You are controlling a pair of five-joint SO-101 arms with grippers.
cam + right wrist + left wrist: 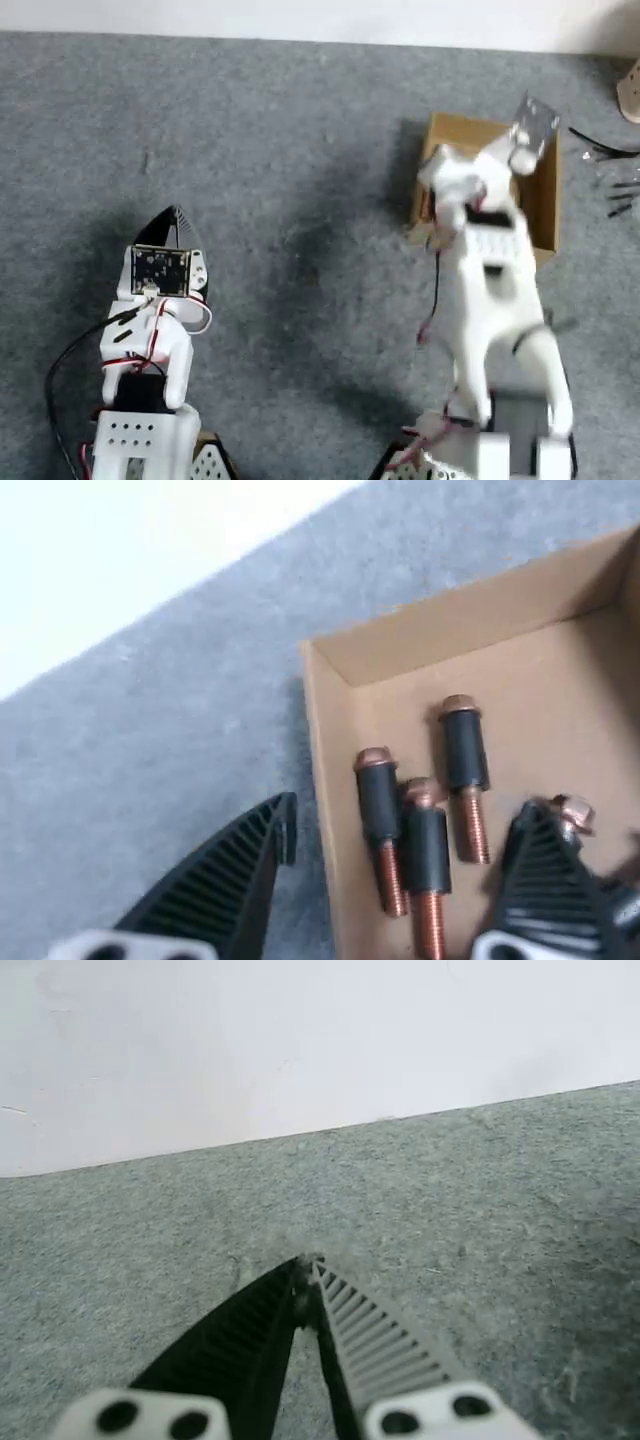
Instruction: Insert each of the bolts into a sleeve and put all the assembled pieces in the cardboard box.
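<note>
Three copper bolts in black sleeves [427,850]: lay side by side inside the open brown cardboard box [545,200], upper right of the high view. Fourth copper bolt head [572,810]: just beside one finger. Right gripper [408,825]: jaws spread wide, straddling the box wall. Left gripper [305,1270]: jaws closed together, lower left, over the grey felt table [300,150]

I see shiny coppery metal bolts [392,876], matt black sleeves [378,800], a plain matt cardboard box [460,630], and rough grey cloth [300,130] underneath.
</note>
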